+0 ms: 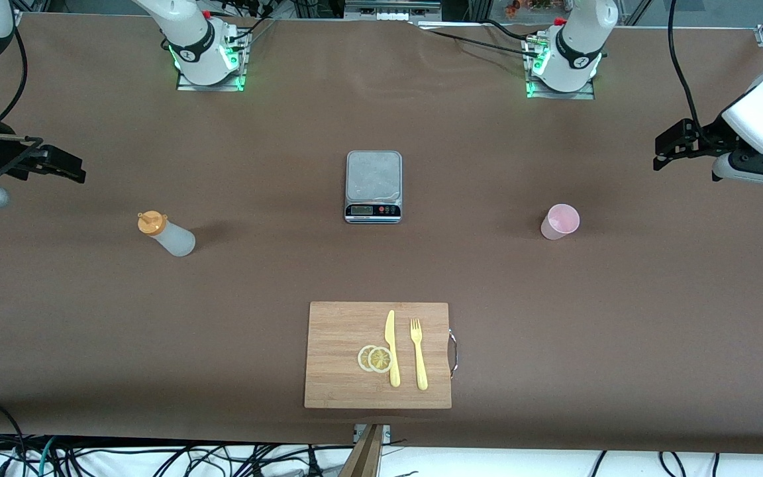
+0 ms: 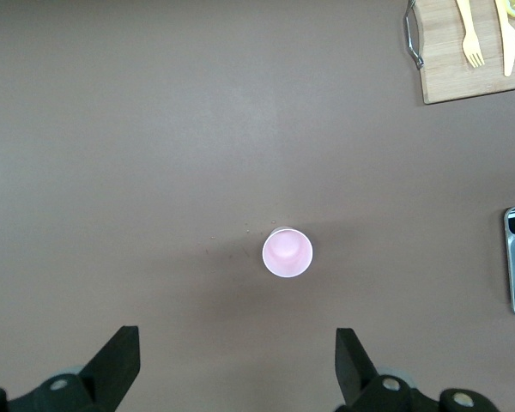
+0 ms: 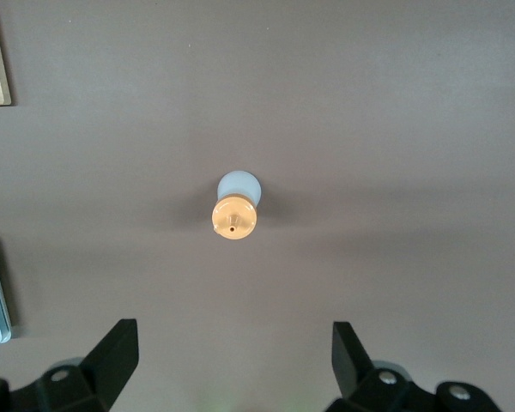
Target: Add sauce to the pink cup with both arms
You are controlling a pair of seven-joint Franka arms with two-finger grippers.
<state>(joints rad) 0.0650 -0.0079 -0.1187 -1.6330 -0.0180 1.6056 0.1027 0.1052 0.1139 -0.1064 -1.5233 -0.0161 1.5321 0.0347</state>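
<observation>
Hovering with jaws spread wide and empty, the left gripper (image 1: 669, 147) hangs over the table (image 1: 90, 318) at the left arm's end, above bare brown surface. Right gripper (image 1: 57, 165) same story: fingers wide apart, nothing held, up over the table edge at the right arm's end.

Pink cup (image 1: 559, 221) stands upright, mouth up, well apart from the left gripper; the left wrist view looks straight down into it (image 2: 287, 252), between the two fingertips (image 2: 116, 356) but well below them. Looks empty. Sauce bottle (image 1: 166, 234) stands upright on its base, orange cap up, toward the right arm's end; the right wrist view centres on the cap and nozzle (image 3: 234, 216). My read: each arm is parked over its own item, right for the bottle, left for the cup, so nothing of the task has begun and both approaches are still to come.

Scale (image 1: 373, 186) sits mid-table between bottle and cup, slightly farther from the front camera than either. Cutting board (image 1: 342, 331) lies near the table's front edge, centred, carrying two lemon slices (image 1: 375, 358), a yellow knife (image 1: 391, 348) and a yellow fork (image 1: 418, 353) side by side.

Surface is plain brown matte covering, faint creases. Arm bases with green lights at the top edge; cables trail below the front edge.
</observation>
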